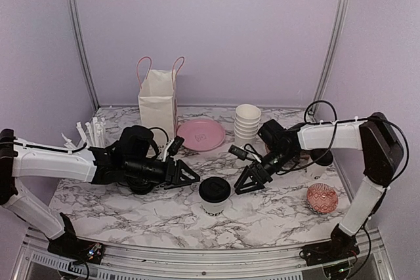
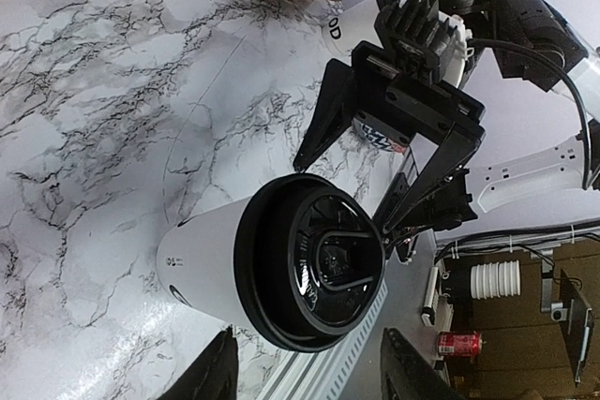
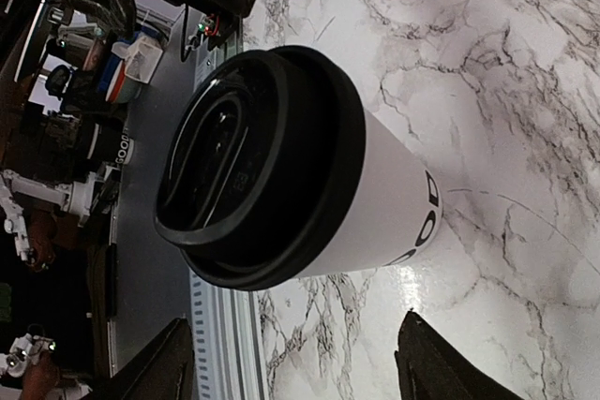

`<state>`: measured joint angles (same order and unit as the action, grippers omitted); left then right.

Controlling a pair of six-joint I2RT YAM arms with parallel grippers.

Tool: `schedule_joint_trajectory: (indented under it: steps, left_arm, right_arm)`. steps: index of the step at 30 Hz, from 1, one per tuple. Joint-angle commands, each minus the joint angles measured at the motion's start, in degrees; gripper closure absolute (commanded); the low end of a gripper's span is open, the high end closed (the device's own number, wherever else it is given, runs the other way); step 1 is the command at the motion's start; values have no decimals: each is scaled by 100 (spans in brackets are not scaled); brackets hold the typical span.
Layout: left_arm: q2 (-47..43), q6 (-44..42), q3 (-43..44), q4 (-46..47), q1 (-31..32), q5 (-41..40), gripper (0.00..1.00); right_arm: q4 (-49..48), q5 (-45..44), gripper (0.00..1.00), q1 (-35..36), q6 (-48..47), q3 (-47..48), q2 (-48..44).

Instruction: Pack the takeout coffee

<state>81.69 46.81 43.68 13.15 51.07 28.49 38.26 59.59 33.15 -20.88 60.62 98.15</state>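
From above, the coffee cup [image 1: 214,195] stands upright between the left gripper [image 1: 191,174] and the right gripper [image 1: 247,181], touching neither. Left wrist view: fingers spread, cup just ahead. Right wrist view: fingers spread, cup just ahead, unheld.

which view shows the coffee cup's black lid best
Right wrist: the lid is large in the frame, rim and recessed top clear. Left wrist shows it smaller, face-on; top external shows just a small dark disc.
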Motion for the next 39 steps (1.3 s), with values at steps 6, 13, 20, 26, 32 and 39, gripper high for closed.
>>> schedule_joint_trajectory:
  steps: [6,13,20,26,32,39]
  left_arm:
    - [559,-96,316,353,34,-53,51]
    - [901,-171,383,434,88,187,54]
    - [993,-157,270,443,109,116,56]
    - [1124,-41,86,416,109,-7,61]
    - [1416,195,-127,107,106,-214,70]
    - [1641,84,-164,-371,121,-365,74]
  right_arm:
    - [215,678,36,15,86,626,533]
    - [307,561,38,54,93,767,655]
    - [492,137,44,251,40,939,944]
    - [516,-93,52,285,151,1049,1216]
    - [491,-319,52,280,244,1090,1316]
    - [455,-746,54,315,310,1210,1373]
